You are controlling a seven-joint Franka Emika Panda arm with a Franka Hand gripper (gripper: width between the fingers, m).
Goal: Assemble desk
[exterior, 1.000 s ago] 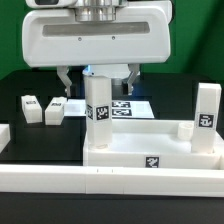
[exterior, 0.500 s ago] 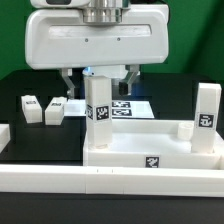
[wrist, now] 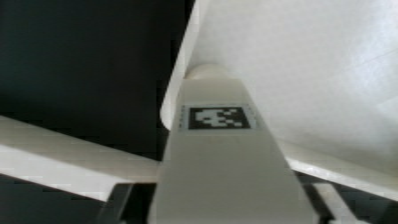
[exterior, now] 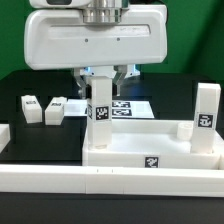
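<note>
The white tray-like tabletop [exterior: 150, 152] lies on the black table. One white leg [exterior: 99, 108] stands upright at its corner on the exterior view's left, and a second leg [exterior: 207, 118] stands at the corner on the right. Two more legs [exterior: 30, 108] [exterior: 55, 110] lie loose on the table at the left. My gripper [exterior: 100, 86] hangs over the left upright leg with a finger on each side of its top. In the wrist view the leg [wrist: 221, 150] fills the space between the fingers [wrist: 118, 205]. The gripper is closed on the leg.
The marker board [exterior: 132, 108] lies flat behind the tabletop. A long white rail [exterior: 110, 185] runs along the front, and another white rail end [exterior: 3, 135] sits at the left edge.
The two fingers have moved inward from wide apart to close on the left upright leg. The leg has turned slightly and the tabletop has shifted very slightly.
</note>
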